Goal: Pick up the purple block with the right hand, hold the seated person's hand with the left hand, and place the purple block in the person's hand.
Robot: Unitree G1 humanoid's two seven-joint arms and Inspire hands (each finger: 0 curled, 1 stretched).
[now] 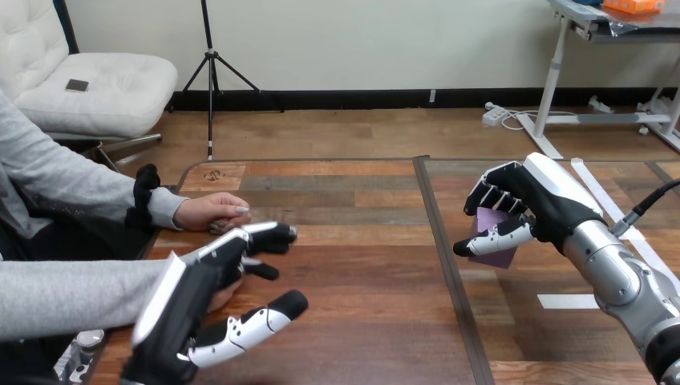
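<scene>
The purple block [491, 243] is off the table at the right, with my right hand [536, 197] shut on it: fingers curl over its top and the thumb presses across its near face. At the lower left, my left hand [196, 293] is open, back up, with fingers and thumb stretched out. The person's near hand [218, 297] lies mostly hidden beneath it, a small part showing between thumb and fingers. I cannot tell whether they touch. The person's far hand [210, 212] rests on the table just beyond my left fingers.
A dark seam [439, 249] runs down the wooden table between my two hands. White tape strips [568, 301] lie on the right part of the table, near my right forearm. The person's grey sleeves [72, 293] cover the table's left edge.
</scene>
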